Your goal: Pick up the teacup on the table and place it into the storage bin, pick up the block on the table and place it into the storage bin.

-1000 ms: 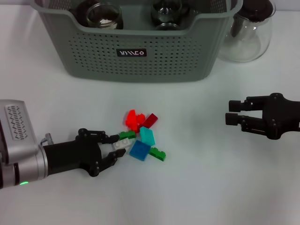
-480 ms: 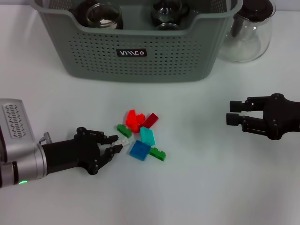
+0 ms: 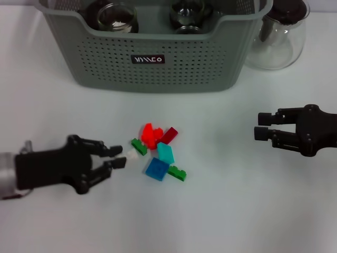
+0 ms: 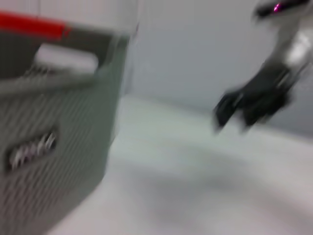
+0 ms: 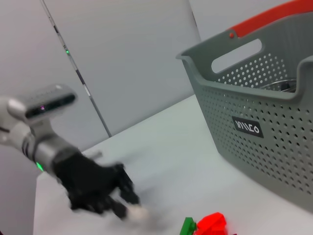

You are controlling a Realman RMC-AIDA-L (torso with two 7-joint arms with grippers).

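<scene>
A small white block sits pinched at the tips of my left gripper, just beside a pile of red, green and blue blocks on the white table. The storage bin stands beyond the pile, well apart, with glass teacups already inside. I judge the cup half done; this block and the rest are left. My right gripper hovers idle off to the right, fingers parted, holding nothing.
</scene>
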